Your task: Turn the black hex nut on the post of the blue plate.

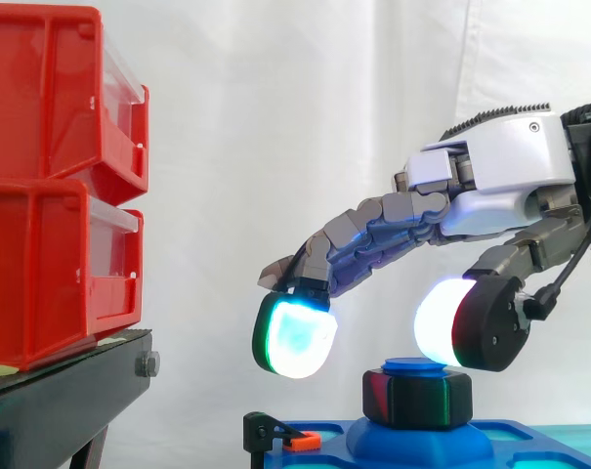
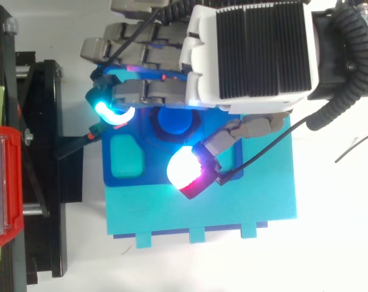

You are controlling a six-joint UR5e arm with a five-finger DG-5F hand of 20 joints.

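The black hex nut point(image 1: 417, 399) sits on the blue post point(image 2: 174, 120) that rises from the blue plate point(image 1: 422, 445). My hand point(image 1: 500, 181) hovers over it, coming in from the right, and it is open with nothing held. Its fingers point(image 1: 295, 337) reach out and down to the left of the nut, with a gap between pad and nut. The thumb pad point(image 1: 446, 322) hangs just above the nut's upper right edge. From above, the fingers point(image 2: 111, 112) cover the plate's far side and the thumb point(image 2: 187, 170) lies over its near side.
Stacked red bins point(image 1: 51, 176) stand on a black stand point(image 1: 61, 401) at the left. The blue plate rests on a teal base point(image 2: 232, 207). A small black clip with an orange part point(image 1: 285, 437) sits at the plate's left edge.
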